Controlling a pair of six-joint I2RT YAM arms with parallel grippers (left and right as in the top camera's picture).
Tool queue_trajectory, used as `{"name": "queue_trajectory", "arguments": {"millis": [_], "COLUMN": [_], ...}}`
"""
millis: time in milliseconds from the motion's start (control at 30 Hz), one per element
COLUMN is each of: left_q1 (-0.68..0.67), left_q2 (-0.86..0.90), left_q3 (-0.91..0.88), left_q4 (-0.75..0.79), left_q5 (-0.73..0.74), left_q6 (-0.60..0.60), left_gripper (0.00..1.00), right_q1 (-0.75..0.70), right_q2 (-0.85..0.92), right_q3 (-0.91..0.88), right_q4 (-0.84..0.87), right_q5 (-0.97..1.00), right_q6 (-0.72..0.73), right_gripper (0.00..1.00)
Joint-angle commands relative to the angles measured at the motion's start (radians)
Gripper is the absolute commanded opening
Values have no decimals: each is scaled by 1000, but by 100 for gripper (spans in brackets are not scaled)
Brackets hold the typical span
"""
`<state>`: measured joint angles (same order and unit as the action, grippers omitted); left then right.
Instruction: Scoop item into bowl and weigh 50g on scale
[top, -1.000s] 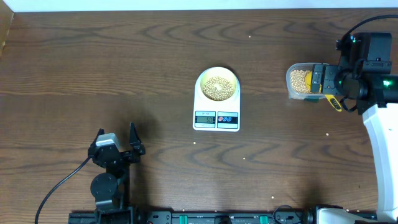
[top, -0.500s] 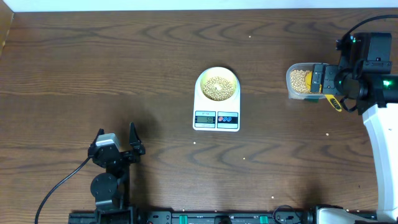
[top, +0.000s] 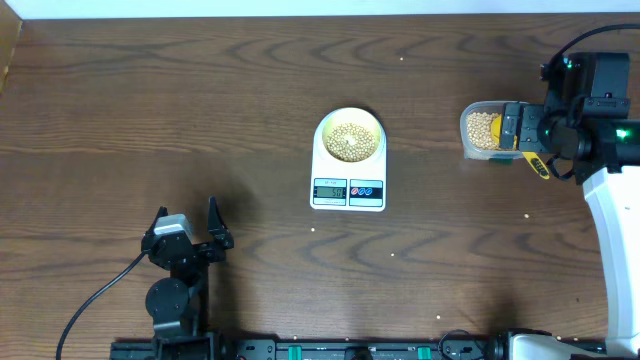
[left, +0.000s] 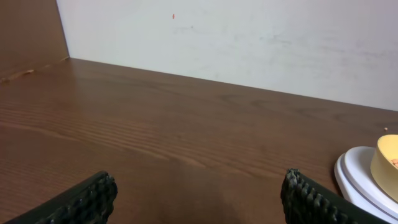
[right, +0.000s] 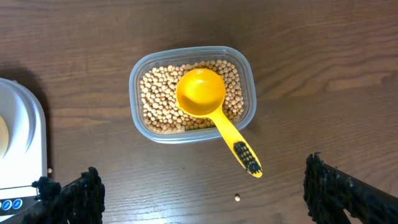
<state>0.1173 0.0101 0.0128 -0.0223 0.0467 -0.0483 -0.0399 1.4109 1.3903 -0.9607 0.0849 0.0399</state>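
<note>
The pale-yellow bowl (top: 350, 137) holds tan beans (top: 350, 140) and sits on the white scale (top: 348, 190) at the table's centre; the scale's edge (left: 351, 177) and bowl (left: 387, 163) show at the right of the left wrist view. More beans (right: 158, 99) fill a clear tub (right: 245, 68) at the right, with a yellow scoop (right: 202, 93) resting in it, handle over the rim. My right gripper (right: 205, 190) hangs open above the table beside the tub, holding nothing. My left gripper (left: 199, 199) stands open and empty at the front left (top: 190, 240).
A few stray beans lie on the dark wooden table, one (right: 237, 198) near the scoop's handle tip. A pale wall (left: 249, 43) borders the table's far edge. The scale's corner (right: 22, 143) shows at the left of the right wrist view.
</note>
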Motion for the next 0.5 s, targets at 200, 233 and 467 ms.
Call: {"name": "queue_trajectory", "arguments": {"millis": [200,233,467], "left_q1": [5,5,5], "left_q2": [-5,-5,-5], "left_q3": [-9,-9,-9], "left_q4": [-48,-48,-48], "left_q5": [-21,-21,-21], "left_q6": [13,13,13], "left_gripper": [87,87,87], "right_q1": [-5,-5,-5], "right_q2": [1,1,1], "right_q3": [5,5,5], "right_q4": [0,0,-19], "right_q5": [2,2,2], "right_q6": [-11,-11,-11], "right_gripper": [99,99,99]}}
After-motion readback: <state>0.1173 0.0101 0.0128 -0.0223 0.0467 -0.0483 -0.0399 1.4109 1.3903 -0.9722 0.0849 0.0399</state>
